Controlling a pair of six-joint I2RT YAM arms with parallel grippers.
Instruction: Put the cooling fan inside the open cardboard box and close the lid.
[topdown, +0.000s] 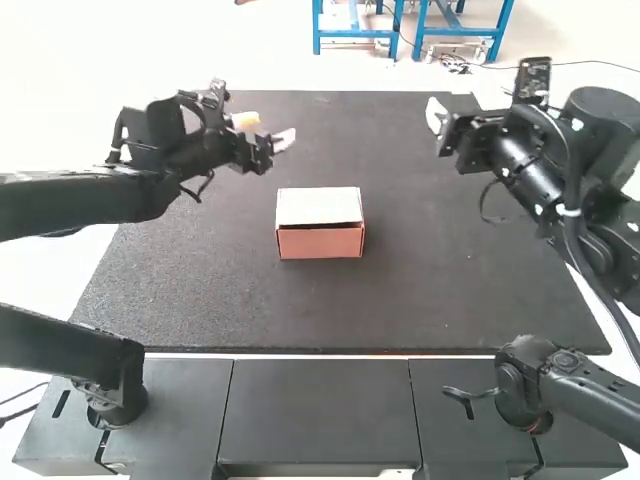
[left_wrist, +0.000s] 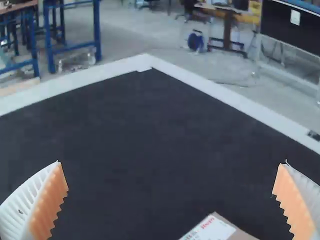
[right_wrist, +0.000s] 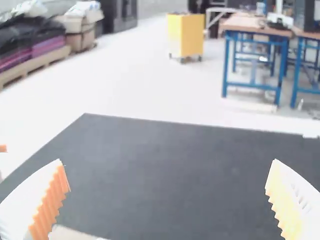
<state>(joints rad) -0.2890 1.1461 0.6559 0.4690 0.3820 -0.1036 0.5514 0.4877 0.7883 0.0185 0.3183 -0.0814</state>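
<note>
The black mat (topdown: 200, 290) took up nearly the whole table, and both machines were up over the far half of it. The left arm (topdown: 90, 195) came in long and low from its side, its wrist raised over the mat's far left part. The right arm (topdown: 560, 170) sat bunched up high at its own side, wrist turned in over the far right corner.

And there, right in the middle of the mat, sat the cardboard box (topdown: 320, 222). Its flaps lay flat across the top, lid down, front face towards me. What was inside I could not tell. One corner of it poked into the left wrist view, between that arm's two fingers and below them.

The left gripper (topdown: 268, 130) hung off the box's far left corner, near it but clear of it, nothing in its grasp. From its own camera the claw was released, the white ribbed fingers (left_wrist: 30, 210) splayed wide, orange pads (left_wrist: 47, 207) facing bare mat.

The right gripper (topdown: 438, 125) was well apart from the box, out to the far right. It too was let go, fingers spread wide apart and holding nothing.
</note>
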